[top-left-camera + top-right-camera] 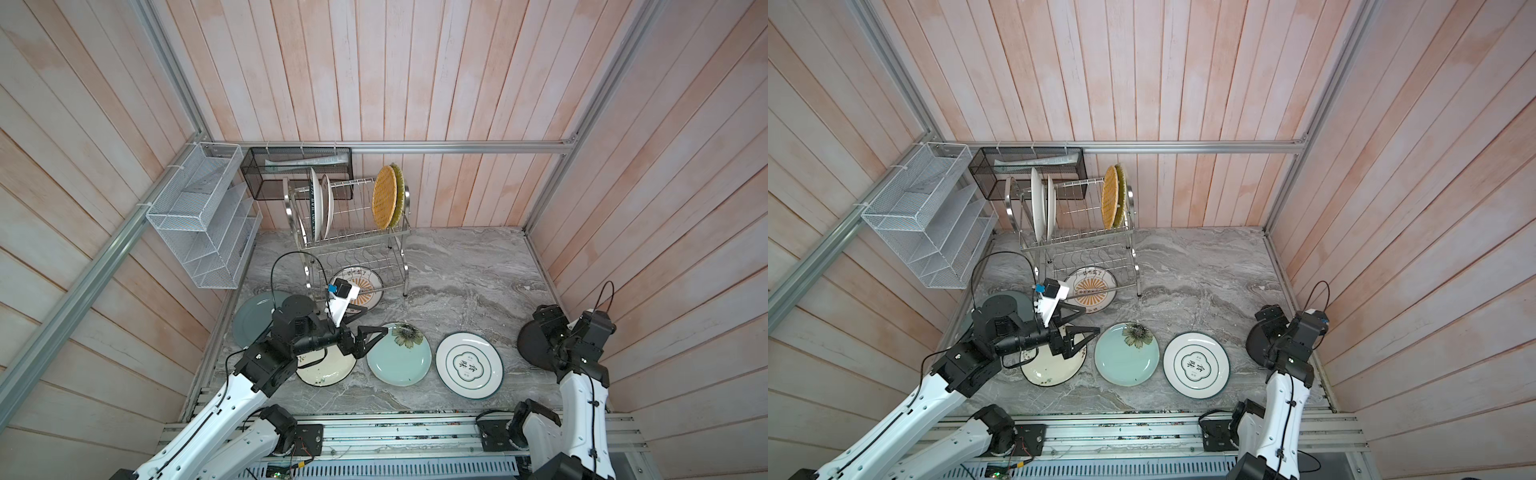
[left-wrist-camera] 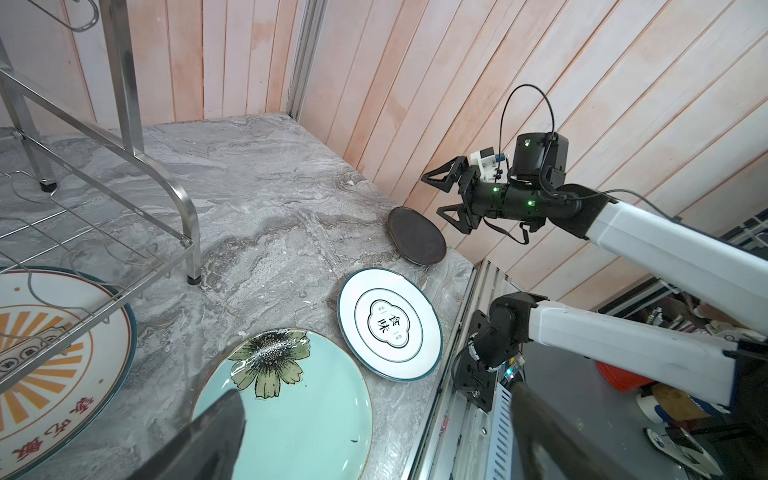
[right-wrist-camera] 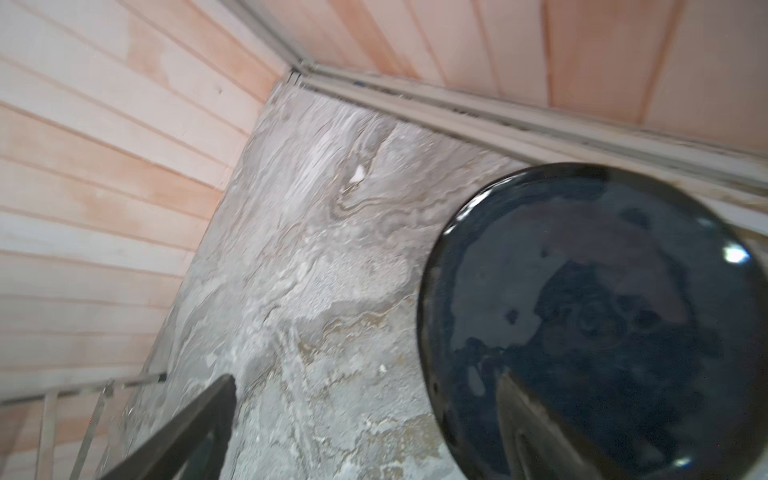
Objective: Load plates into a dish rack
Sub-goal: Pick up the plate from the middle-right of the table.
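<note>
Dish rack (image 1: 353,232) stands at the back of the counter (image 1: 457,270). Its top tier holds two white plates (image 1: 320,208) at one end and two woven plates, yellow and green, at the other. I count six more plates lying flat on the counter. Left pincer (image 1: 376,319) is spread wide and empty, at the rim of the pale blue plate (image 1: 399,361). Right pincer (image 2: 430,195) is likewise wide and empty, above the black plate (image 2: 417,242).

The marble tabletop (image 1: 465,274) bears the dish rack (image 1: 357,240) and six plates (image 1: 399,359) lying flat.

Arms (image 1: 216,411) have white links (image 1: 577,399), black joints (image 1: 291,320) and looping black cables (image 1: 272,276).
</note>
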Action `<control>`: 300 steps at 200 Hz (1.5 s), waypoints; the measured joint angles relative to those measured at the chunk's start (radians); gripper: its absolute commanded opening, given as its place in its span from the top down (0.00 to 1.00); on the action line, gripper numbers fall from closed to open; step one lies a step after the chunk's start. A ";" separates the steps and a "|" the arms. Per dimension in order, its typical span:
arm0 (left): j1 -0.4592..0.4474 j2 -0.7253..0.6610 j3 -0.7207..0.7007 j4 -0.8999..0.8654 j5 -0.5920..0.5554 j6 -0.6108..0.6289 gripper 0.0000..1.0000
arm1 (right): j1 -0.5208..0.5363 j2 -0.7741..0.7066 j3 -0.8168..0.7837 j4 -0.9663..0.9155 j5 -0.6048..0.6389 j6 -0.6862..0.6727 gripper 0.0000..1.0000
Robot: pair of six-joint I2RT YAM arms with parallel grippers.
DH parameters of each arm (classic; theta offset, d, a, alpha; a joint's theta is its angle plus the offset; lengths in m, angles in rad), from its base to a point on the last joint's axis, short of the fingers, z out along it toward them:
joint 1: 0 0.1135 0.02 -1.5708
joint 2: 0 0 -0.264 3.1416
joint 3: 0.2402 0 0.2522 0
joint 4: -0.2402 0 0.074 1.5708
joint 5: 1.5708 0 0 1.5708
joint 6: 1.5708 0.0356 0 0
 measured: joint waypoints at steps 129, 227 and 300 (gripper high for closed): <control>0.000 0.004 -0.021 0.018 0.085 -0.027 0.00 | -0.437 0.038 -0.244 0.021 -0.126 0.009 0.10; 0.000 0.004 -0.027 0.024 0.087 -0.027 0.00 | -0.444 0.160 -0.309 0.259 -0.282 -0.006 0.48; 0.006 -0.026 -0.027 0.024 0.070 -0.021 0.00 | -0.445 0.196 -0.344 0.312 -0.359 0.001 1.00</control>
